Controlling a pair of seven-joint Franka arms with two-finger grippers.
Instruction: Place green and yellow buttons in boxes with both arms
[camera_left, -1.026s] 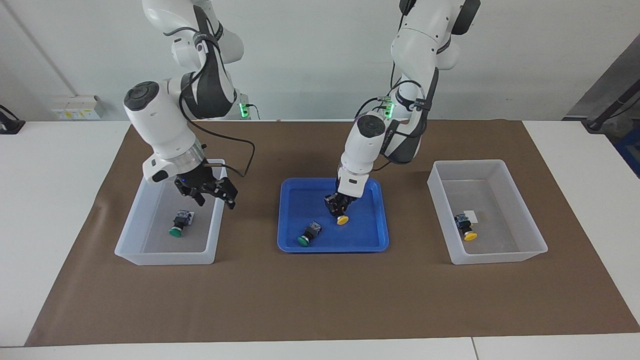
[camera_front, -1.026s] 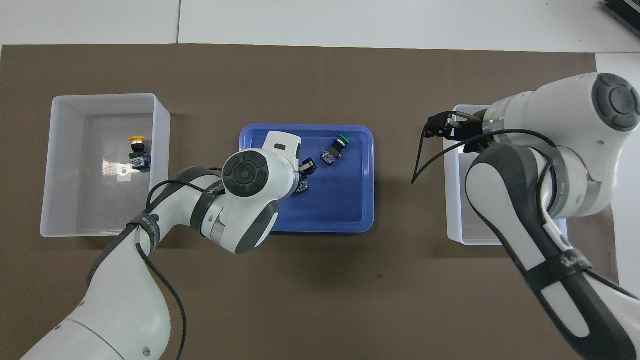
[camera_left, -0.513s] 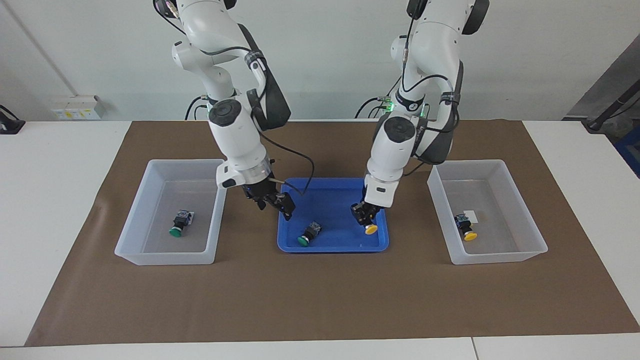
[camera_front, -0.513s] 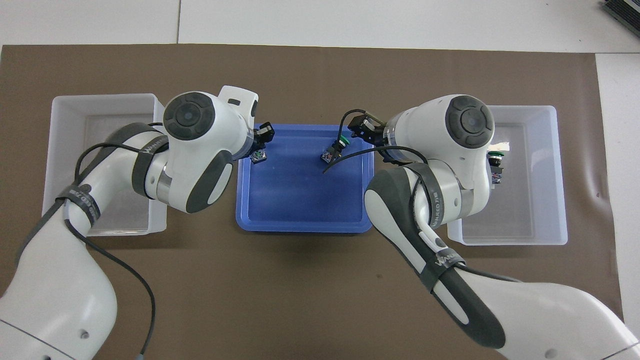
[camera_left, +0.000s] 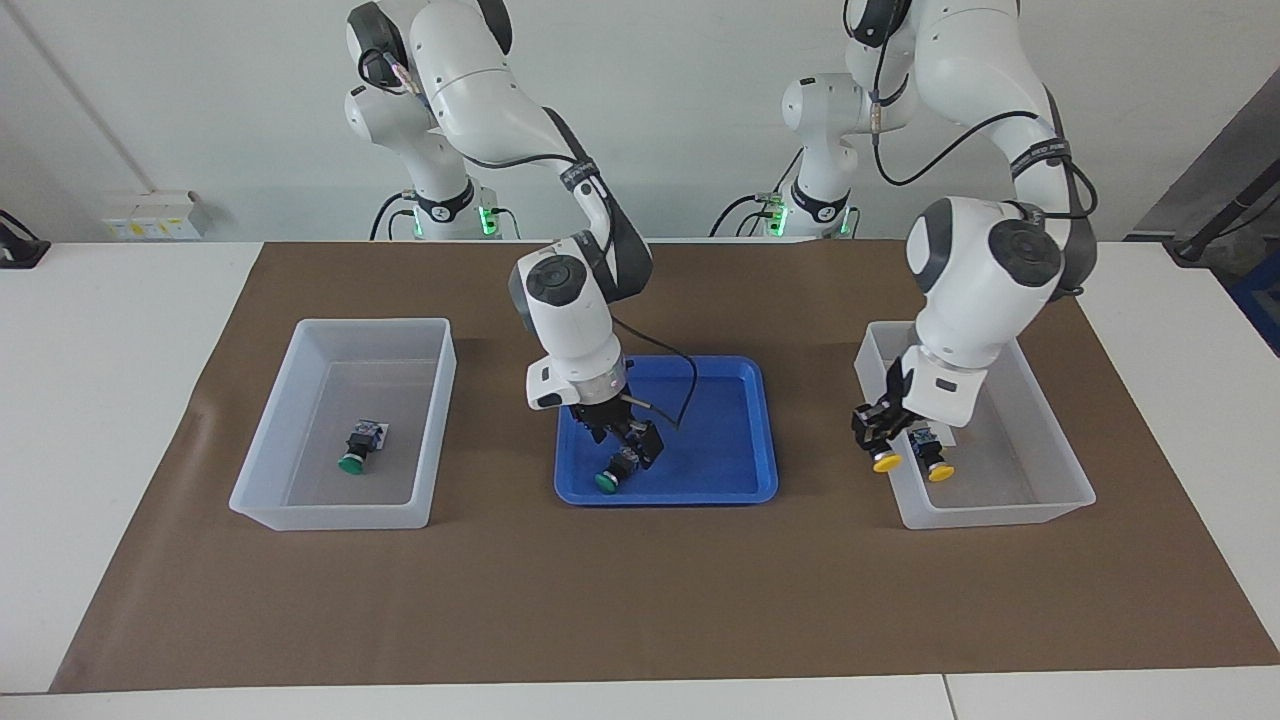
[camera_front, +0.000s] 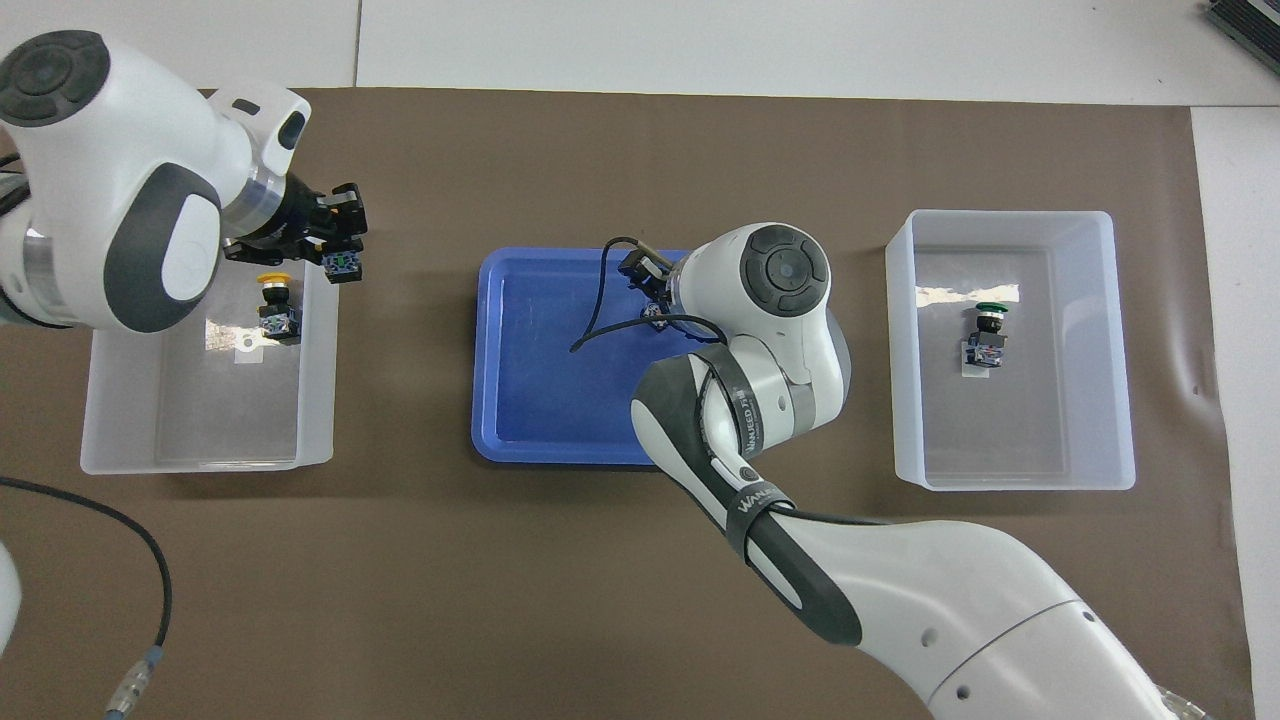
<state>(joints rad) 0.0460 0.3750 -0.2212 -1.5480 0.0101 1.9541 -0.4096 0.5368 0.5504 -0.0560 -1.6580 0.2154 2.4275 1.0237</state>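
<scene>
Two buttons already lie in the boxes. Left end effector (camera_left: 880, 440) grips a yellow button (camera_left: 884, 462) over the inner rim of the box (camera_left: 1000, 510) at its end of the table (camera_left: 100, 330). Right end effector (camera_left: 625, 445), fingers spread, sits low over the green button (camera_left: 608, 481) in the blue tray (camera_left: 740, 480), near the tray's edge farthest from the robots.

In the overhead view the right arm (camera_front: 780, 330) covers the green button in the tray (camera_front: 520, 420) and most of its own gripper. The left arm (camera_front: 110, 190) runs off that view's edge and hides part of the box (camera_front: 200, 440) with the yellow button (camera_front: 275, 305).
</scene>
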